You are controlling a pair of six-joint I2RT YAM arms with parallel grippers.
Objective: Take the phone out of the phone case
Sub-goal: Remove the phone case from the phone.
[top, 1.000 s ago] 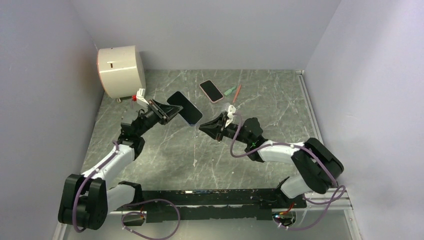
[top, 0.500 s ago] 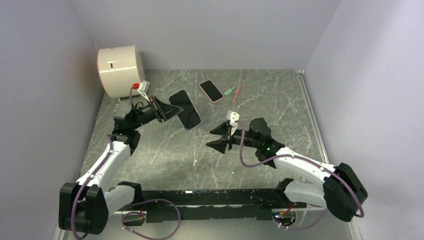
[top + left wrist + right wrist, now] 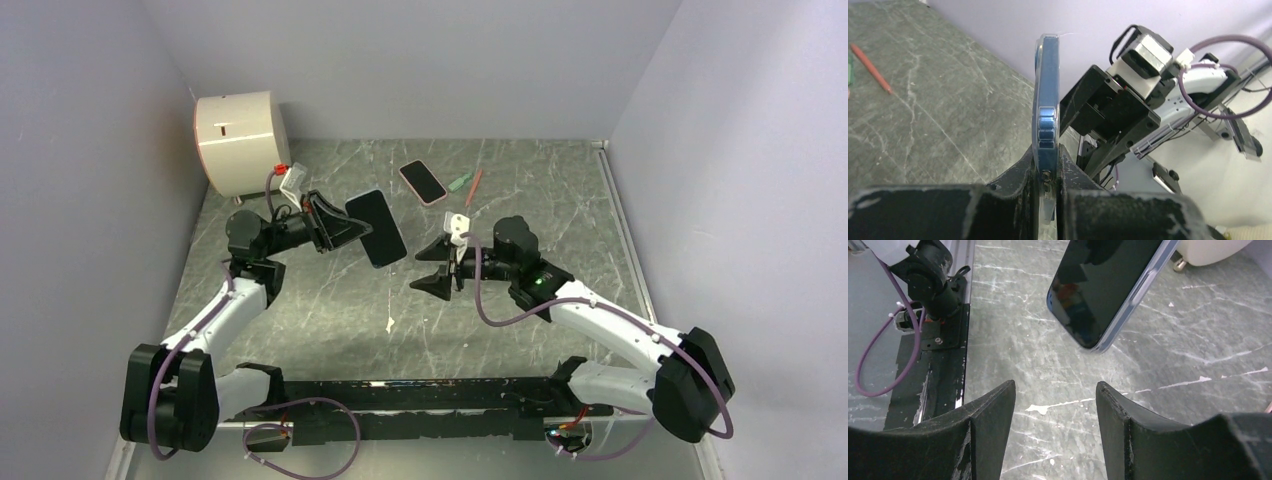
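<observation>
Left gripper (image 3: 343, 224) pinching the black glass phone (image 3: 377, 228) in its clear blue-tinged plastic case (image 3: 1148, 277), aloft over the desk's middle, slightly left
Right gripper (image 3: 440, 265) spread wide, just apart from it; the pinch sits on one thin edge; a hard tug could twist phone and case loose together.

Glossy glass phone (image 3: 1108, 285) — matt veined stone table (image 3: 560, 200)

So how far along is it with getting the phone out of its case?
Done: the phone is lifted off the table, clamped edge-on in the left gripper. In hand: the right gripper is open and faces the screen without touching it. Left: the clear case still wraps the phone's edge, so the whole separation remains to be done.
</observation>
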